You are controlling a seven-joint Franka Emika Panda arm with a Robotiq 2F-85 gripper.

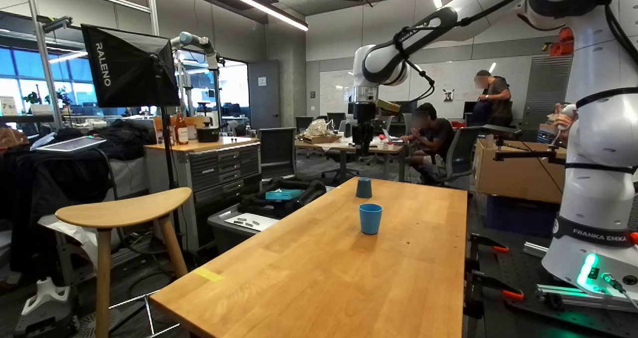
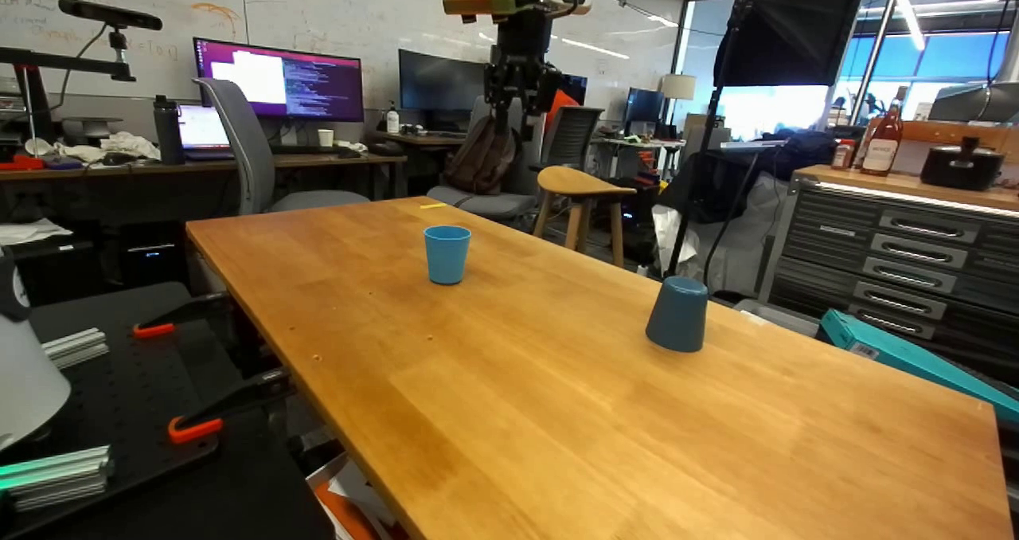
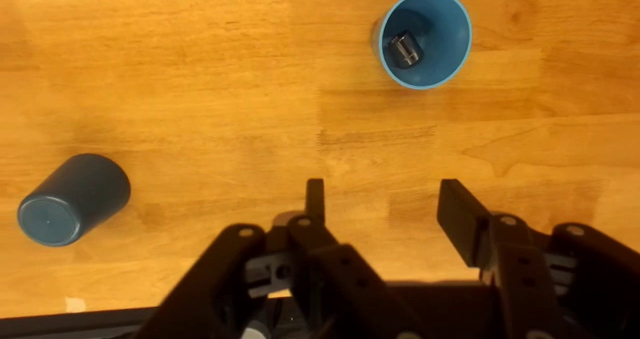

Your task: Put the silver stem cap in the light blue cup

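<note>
Stem cap (image 3: 406, 50), silver and shiny, lies inside the blue cup (image 3: 446, 41), at the bottom and toward the left wall in the wrist view; whether it touches that wall cannot be told. In both exterior views the cup's sides hide it. The blue cup stands upright on the table (image 1: 319, 278), mouth up. The dark cup (image 3: 82, 194) stands upside down, well apart from it.

In an exterior view the blue cup (image 1: 370, 219) is the nearer of the two, with the dark cup (image 1: 364, 188) beyond it at the table's far end, a little to the left. In an exterior view the dark cup (image 2: 677, 315) is near, just beside the table's right edge, and the blue cup (image 2: 447, 255) is farther off, to the left.

The gripper (image 3: 382, 199) is spread, its jaws well apart, with bare wood showing between them in the wrist view. It hangs above the table, apart from both cups, and points down from the arm (image 1: 478, 4), which reaches in from the right in an exterior view.

Yellow tape (image 1: 208, 274) is stuck near the table's left edge, and a stool (image 1: 123, 207) stands left of it. Beyond the far end are a seated person (image 1: 432, 133) and, farther right, a standing person (image 1: 500, 96).
</note>
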